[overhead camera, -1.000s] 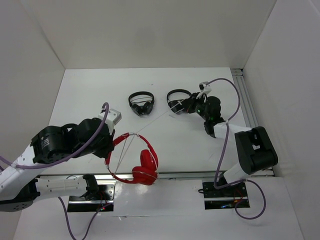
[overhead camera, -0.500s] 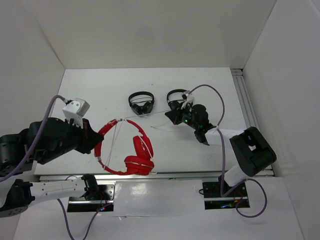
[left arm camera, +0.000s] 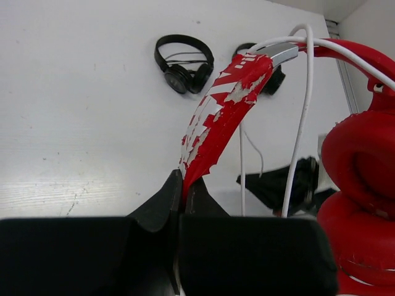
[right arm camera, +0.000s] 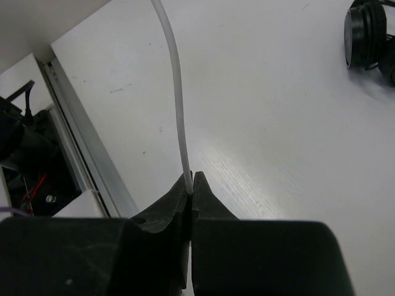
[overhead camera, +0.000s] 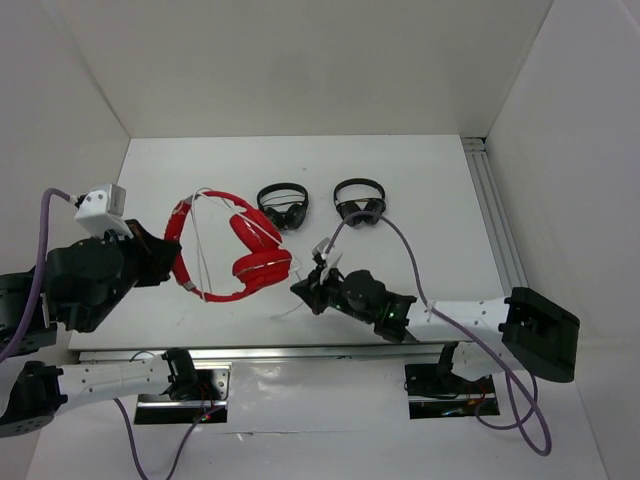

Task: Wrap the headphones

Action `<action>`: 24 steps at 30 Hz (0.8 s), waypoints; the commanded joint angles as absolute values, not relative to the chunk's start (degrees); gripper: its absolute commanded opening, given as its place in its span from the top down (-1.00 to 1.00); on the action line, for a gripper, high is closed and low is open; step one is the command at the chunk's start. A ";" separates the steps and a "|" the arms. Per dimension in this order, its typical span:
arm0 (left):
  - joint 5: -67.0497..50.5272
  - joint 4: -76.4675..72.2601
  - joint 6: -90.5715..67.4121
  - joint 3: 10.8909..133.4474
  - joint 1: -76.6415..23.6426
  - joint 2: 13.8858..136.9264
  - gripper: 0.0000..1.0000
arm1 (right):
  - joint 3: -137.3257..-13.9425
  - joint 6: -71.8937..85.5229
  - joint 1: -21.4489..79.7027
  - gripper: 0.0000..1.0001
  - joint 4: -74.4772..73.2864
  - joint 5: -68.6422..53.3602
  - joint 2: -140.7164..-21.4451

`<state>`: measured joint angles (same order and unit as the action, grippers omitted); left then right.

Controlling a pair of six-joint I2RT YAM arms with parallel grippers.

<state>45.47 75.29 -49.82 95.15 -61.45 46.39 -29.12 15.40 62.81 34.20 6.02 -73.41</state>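
Left of centre, the left gripper (left arm camera: pixel 182 185) has swung the bright red padded headphones (overhead camera: pixel 260 262) it clamps rearward while the right gripper (right arm camera: pixel 192 180), pinching their thin white cable (right arm camera: pixel 179 105), came forward, likely forming another wrap.

Left end effector (left arm camera: pixel 183 196) clamps the headphones (left arm camera: pixel 225 105) by their peeling headband.

The headphones (overhead camera: pixel 245 255) hang over the left half of the table (overhead camera: pixel 430 180), the left gripper (overhead camera: pixel 172 263) at their left. Behind them — side by side — lie two other pairs (overhead camera: pixel 283 207); the right gripper (overhead camera: pixel 299 290) is in front, to the right.
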 commanded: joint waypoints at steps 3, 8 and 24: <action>56.93 68.38 -55.72 98.69 -61.61 49.82 1.00 | -29.71 13.62 71.26 1.00 29.09 22.12 -72.25; 63.10 70.22 -54.49 103.18 -61.61 55.10 1.00 | -30.40 13.62 82.78 1.00 29.09 29.36 -72.77; 54.77 54.96 -40.97 96.25 -45.37 66.26 1.00 | -42.28 10.28 93.96 1.00 21.54 36.65 -79.02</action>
<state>55.83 69.17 -43.86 97.45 -49.78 64.88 -40.56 11.51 92.95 25.15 34.26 -79.96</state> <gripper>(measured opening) 0.081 0.022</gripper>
